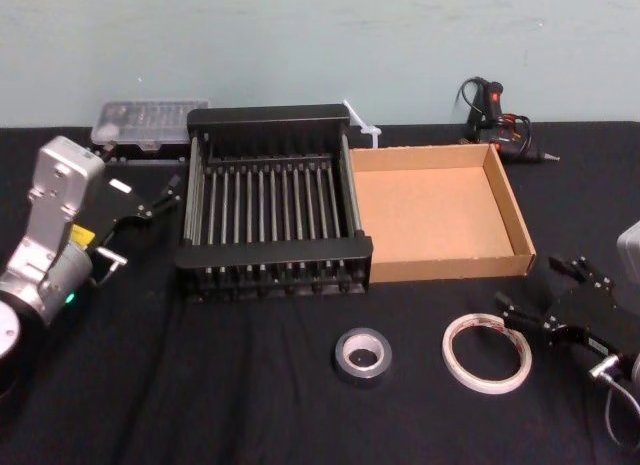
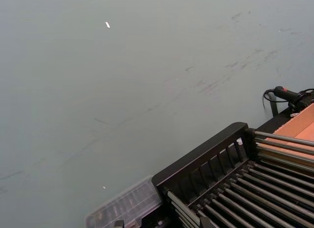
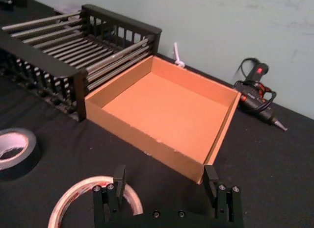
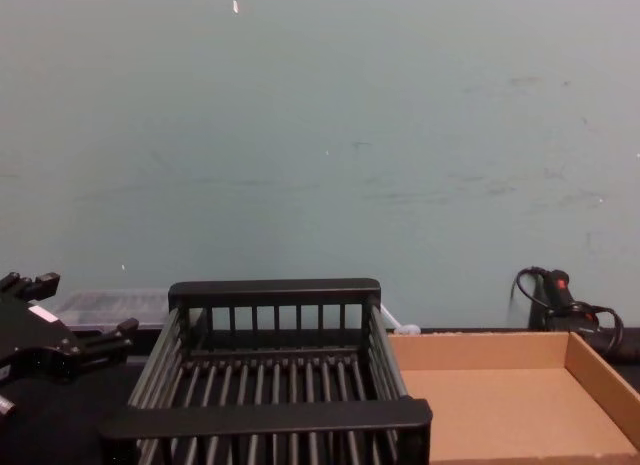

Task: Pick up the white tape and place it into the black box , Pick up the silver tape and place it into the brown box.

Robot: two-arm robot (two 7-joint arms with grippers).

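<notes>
The white tape [image 1: 485,353] lies flat on the black table in front of the brown box [image 1: 430,210]. The silver tape [image 1: 362,355] lies to its left, in front of the black box [image 1: 270,115]. Both boxes are empty. My right gripper [image 1: 537,287] hovers open just right of the white tape, holding nothing. In the right wrist view its fingers [image 3: 119,178] stand wide apart over the white tape's [image 3: 78,201] edge, with the silver tape [image 3: 14,152] farther off. My left gripper [image 1: 145,217] is open left of the black box, also seen in the chest view [image 4: 78,305].
A clear plastic parts case [image 1: 150,120] sits behind the black box at the back left. A black glue gun [image 1: 495,115] with its cord lies at the back right. A small white piece [image 1: 362,125] pokes up behind the boxes. A wall closes the table's far edge.
</notes>
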